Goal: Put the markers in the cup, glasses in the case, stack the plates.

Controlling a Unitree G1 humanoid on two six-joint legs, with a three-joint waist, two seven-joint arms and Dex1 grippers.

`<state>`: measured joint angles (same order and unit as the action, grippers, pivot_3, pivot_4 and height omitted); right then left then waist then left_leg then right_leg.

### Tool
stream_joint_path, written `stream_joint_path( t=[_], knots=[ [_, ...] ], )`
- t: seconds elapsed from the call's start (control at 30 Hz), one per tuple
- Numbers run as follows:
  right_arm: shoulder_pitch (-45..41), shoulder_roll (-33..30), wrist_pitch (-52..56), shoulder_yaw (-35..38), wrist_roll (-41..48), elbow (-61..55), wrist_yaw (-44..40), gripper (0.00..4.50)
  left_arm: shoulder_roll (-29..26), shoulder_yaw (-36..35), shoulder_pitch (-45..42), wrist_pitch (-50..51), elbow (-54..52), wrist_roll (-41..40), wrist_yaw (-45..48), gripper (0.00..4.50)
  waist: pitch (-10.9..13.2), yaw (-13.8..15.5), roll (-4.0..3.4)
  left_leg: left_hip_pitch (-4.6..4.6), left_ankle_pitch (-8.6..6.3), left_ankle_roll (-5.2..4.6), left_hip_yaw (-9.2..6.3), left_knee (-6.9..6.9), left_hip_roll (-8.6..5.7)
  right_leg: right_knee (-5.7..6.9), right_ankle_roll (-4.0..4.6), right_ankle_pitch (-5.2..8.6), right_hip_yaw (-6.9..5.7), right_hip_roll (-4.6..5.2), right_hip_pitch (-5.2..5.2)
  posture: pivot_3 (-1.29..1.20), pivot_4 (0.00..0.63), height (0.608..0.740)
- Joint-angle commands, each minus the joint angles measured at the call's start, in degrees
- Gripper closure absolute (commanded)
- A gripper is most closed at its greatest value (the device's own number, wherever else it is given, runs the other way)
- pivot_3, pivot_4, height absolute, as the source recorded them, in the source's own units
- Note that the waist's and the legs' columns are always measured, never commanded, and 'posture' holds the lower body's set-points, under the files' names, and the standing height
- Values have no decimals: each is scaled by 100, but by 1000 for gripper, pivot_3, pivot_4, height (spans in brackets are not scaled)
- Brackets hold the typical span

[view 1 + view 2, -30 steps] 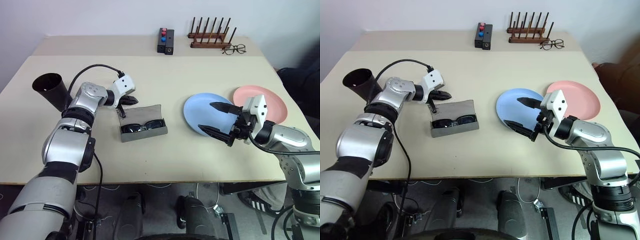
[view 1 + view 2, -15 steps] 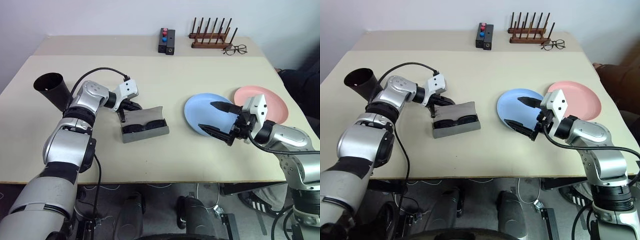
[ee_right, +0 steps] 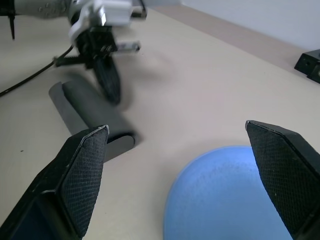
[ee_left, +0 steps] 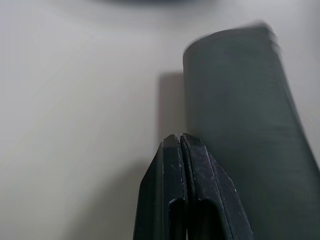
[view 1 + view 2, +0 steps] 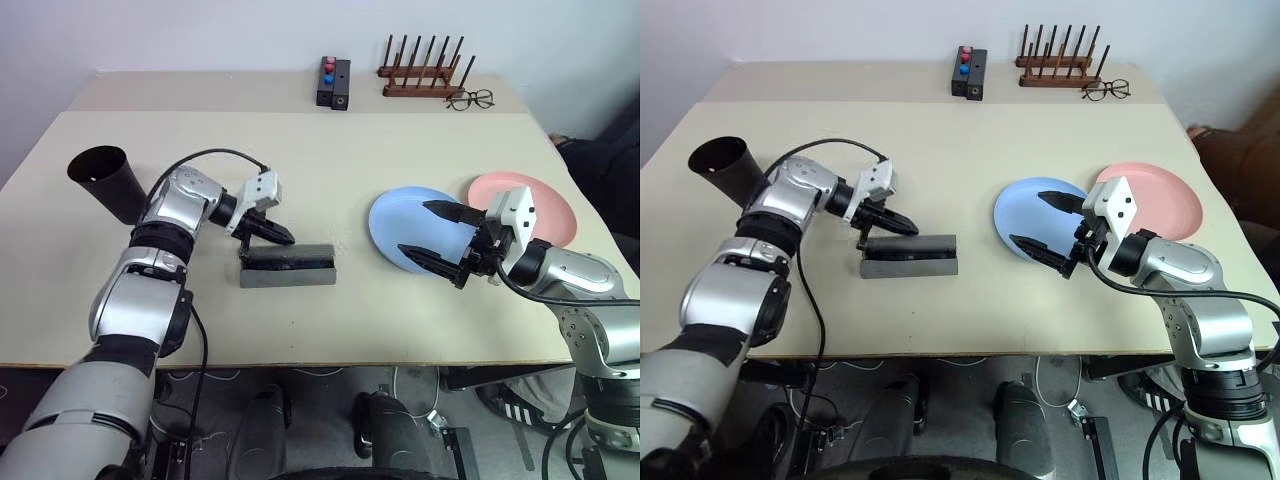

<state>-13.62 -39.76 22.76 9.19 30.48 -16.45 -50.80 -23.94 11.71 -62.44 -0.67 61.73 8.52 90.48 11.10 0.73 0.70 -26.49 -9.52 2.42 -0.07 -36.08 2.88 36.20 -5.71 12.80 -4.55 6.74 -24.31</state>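
Our left hand (image 5: 281,236), clenched on nothing, hovers at the half-closed case's (image 5: 287,268) back edge; our right hand (image 5: 433,232) gapes over the blue plate's (image 5: 392,222) near rim.

table (image 5: 400,300) | cup (image 5: 105,180) | case (image 5: 287,266) | blue plate (image 5: 400,220) | pink plate (image 5: 545,200) | spectacles (image 5: 468,98)

The grey case (image 5: 287,267) lies half-shut mid-bench; blue plate (image 5: 400,225) and pink plate (image 5: 545,205) lie right; black cup (image 5: 108,181) at the left edge.
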Motion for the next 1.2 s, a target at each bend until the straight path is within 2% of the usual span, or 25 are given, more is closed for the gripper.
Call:
stream_joint_path(
  t=[0.03, 0.2, 0.33, 0.6, 0.7, 0.83, 0.9, 0.97, 1.2],
  knots=[
    [-88, 11, -103, 108, 31, -101, 35, 0, -125, 391, 214, 265, -709, -381, 202, 4484, 0, -1, 0, 0, 0, 0, 0, 0, 0, 0, 0, 0, 0, 0, 0, 0, 150, 740],
    [-105, 18, -124, 98, 17, -77, 51, 0, -229, 479, 336, 654, -1176, -622, 202, 4484, 0, 6, 0, -1, 0, 0, -2, -1, 0, 0, 1, 0, 0, 0, 0, 0, 150, 740],
    [-129, 22, -124, 74, 2, -76, 64, 0, -203, 167, 9, 361, -823, -669, -263, 4484, 0, 5, 0, -1, 0, 0, -2, -2, 0, -1, 3, 2, 0, 0, 0, 0, 150, 740],
    [-251, 37, -184, 95, -123, 59, 161, 0, -293, -672, -697, 74, -233, -1266, -275, 4484, 1, 1, 1, -1, 0, 0, -2, -2, 0, -1, 1, 1, 0, 0, 0, 0, 150, 740],
    [-430, -75, -69, 118, -398, 310, 452, 0, -312, -1292, -1072, 117, 41, -1766, -373, 3769, 1, -1, 2, -1, 0, 0, -2, -2, 0, 0, 1, 1, 0, 0, -1, 0, 150, 740],
    [-614, -302, -142, -29, -1216, 940, 921, 0, -258, -1710, -1260, 1054, 38, -2293, 69, 1824, 1, 7, 1, -1, 0, 0, -1, 0, -1, 0, -2, 1, 0, 0, -1, 0, 150, 740],
    [-626, -430, -103, 17, -1387, 1098, 997, 0, -275, -1556, -1105, 1403, -257, -2494, 183, 769, 1, 3, 1, -1, 0, 0, -1, 1, -1, 0, -3, 2, 0, 0, 0, 0, 150, 740],
    [-546, -571, -29, 109, -1410, 1097, 933, 0, -354, -1277, -874, 1699, -631, -2743, 202, 35, 1, -11, -1, -1, 0, 0, -1, 2, -1, 0, -3, 1, 0, 0, -1, 0, 150, 740],
    [-296, -1233, 142, 517, -1541, 1441, 803, 0, -491, -970, -392, 2212, -1538, -3334, 202, 35, 2, -5, -1, -1, 0, -1, -1, 1, -1, 2, -3, 1, 0, 0, -1, 0, 150, 740]
  ],
)
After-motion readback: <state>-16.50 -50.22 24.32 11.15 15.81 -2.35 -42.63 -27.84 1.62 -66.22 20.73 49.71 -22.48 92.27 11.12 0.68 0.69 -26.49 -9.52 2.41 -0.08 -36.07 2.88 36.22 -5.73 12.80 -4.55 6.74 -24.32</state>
